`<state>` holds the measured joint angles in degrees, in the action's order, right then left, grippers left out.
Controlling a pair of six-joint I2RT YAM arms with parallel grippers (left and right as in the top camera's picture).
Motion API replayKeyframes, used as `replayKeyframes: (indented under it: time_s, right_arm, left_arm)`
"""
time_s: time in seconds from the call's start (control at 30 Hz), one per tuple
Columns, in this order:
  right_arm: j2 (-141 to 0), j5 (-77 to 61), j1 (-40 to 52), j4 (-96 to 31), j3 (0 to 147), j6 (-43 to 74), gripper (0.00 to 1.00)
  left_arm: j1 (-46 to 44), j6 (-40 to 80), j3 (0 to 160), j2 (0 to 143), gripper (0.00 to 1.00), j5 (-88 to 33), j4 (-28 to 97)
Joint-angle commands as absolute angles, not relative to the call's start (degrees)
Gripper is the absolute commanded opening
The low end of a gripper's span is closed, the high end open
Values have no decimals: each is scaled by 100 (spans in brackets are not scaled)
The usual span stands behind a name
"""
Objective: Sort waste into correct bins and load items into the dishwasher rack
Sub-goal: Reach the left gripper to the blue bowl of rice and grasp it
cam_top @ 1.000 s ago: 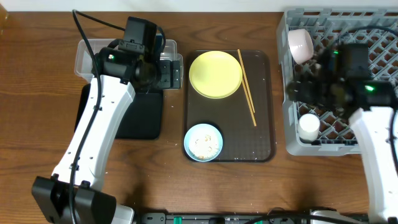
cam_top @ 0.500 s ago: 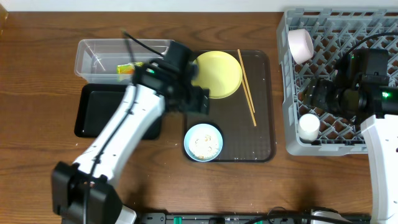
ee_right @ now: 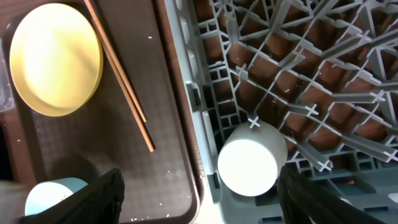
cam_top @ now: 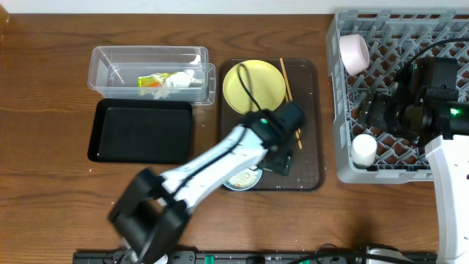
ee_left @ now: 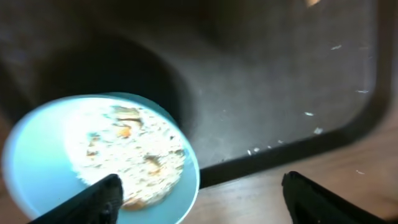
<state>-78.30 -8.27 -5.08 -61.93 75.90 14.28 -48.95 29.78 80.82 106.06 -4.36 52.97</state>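
Note:
The yellow-green and orange wrapper (cam_top: 152, 81) and white scrap (cam_top: 179, 79) lie in the clear tub (cam_top: 110, 62). The black tray (cam_top: 143, 130) holds nothing I can see. The light blue bowl (cam_top: 243, 180) with rice leftovers (ee_left: 121, 146) sits on the brown tray, partly under my left arm. My left gripper (cam_top: 282, 163) is open, with the bowl's (ee_left: 37, 168) right rim between its fingers (ee_left: 199, 199). The yellow plate (cam_top: 254, 86) and chopsticks (cam_top: 287, 81) lie on the brown tray. My right gripper (ee_right: 199, 199) is open and empty over the grey rack (cam_top: 396, 29), near the white cup (ee_right: 252, 158). The pinkish bowl (cam_top: 353, 53) stands in the rack.
The dark brown serving tray (cam_top: 311, 88) lies between the bins and the rack, with loose rice grains (ee_left: 311, 121) on it. The cup (cam_top: 363, 149) stands at the rack's front left corner. Bare wooden tabletop (cam_top: 44, 183) surrounds everything.
My left arm has swung from the clear tub to the right and down to the blue bowl. The wrapper and scrap now lie in the tub. The right arm has barely moved.

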Motion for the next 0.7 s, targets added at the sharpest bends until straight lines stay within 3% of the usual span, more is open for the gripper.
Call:
replayKeyframes:
  time_s: [0.0, 0.27, 0.37, 0.57, 0.67]
  right_arm:
    - [-7780, -790, -572, -6213, 7616, 1319, 77]
    - [-7780, -729, -572, -6261, 7616, 1321, 77]
    - [-7780, -727, -572, -6259, 7616, 1321, 77]
    - [-7780, -725, -572, -6261, 7616, 1319, 77]
    - [-7780, -725, -572, -6263, 7616, 1319, 77]
  left_arm:
    - [-4976, 3205, 8084, 10947, 79, -187, 5277]
    - [-4984, 3227, 8084, 11251, 54, -209, 5238]
    - [-4987, 3227, 8084, 11260, 34, -207, 5201]
    - [-5061, 3227, 8077, 11445, 32, -207, 5127]
    - [-5059, 3275, 8077, 11511, 26, -209, 5131]
